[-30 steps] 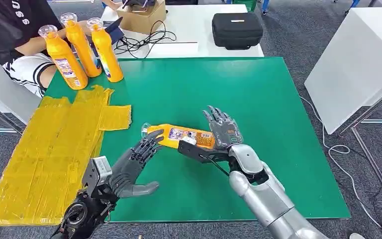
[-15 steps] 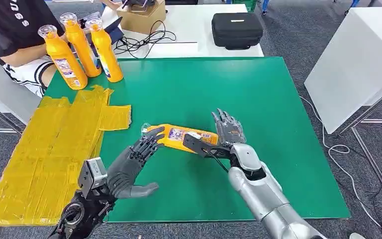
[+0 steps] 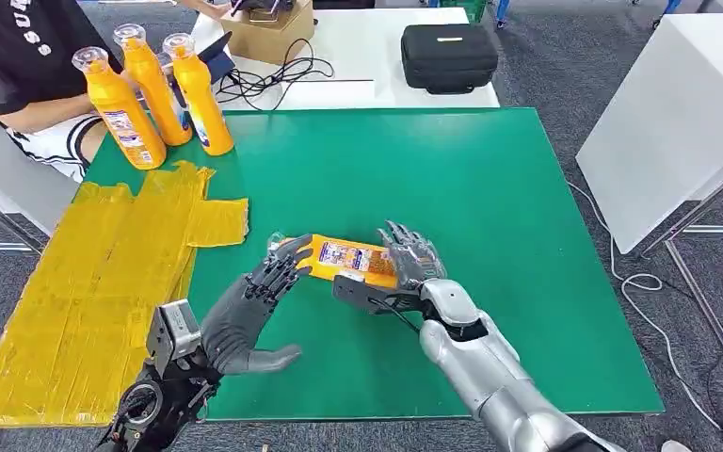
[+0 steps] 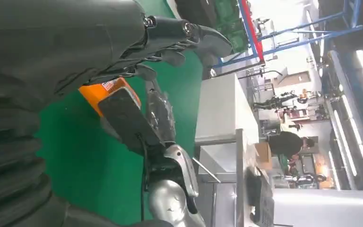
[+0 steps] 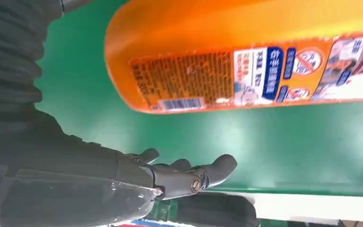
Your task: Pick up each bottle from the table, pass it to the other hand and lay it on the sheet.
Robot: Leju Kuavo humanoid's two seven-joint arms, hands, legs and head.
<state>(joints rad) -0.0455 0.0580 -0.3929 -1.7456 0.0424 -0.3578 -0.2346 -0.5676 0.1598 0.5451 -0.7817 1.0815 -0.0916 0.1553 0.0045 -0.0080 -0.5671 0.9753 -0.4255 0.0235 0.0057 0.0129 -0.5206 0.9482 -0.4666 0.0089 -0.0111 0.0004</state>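
An orange bottle [image 3: 339, 256] [image 5: 246, 52] with a printed label lies on its side on the green table top [image 3: 508, 188], cap end toward the yellow sheet [image 3: 85, 282]. My right hand [image 3: 405, 273] [image 4: 142, 123] brackets its base end, thumb on the near side and fingers [image 5: 194, 175] stretched out on the far side. The right wrist view shows green between those fingers and the bottle. My left hand [image 3: 245, 315] [image 4: 75, 42] is spread open, palm up, its fingertips well above the bottle's neck and its thumb well away from it.
Three more orange bottles [image 3: 151, 94] stand at the far left corner, beside a seated person [image 3: 19, 56]. Behind the green top, a white table carries a black case [image 3: 449, 56], a cardboard box [image 3: 268, 33] and cables. A white panel [image 3: 678, 113] stands to the right.
My right hand drifted right, then came back left and closer against the bottle's base end. The bottle and my left hand have hardly moved.
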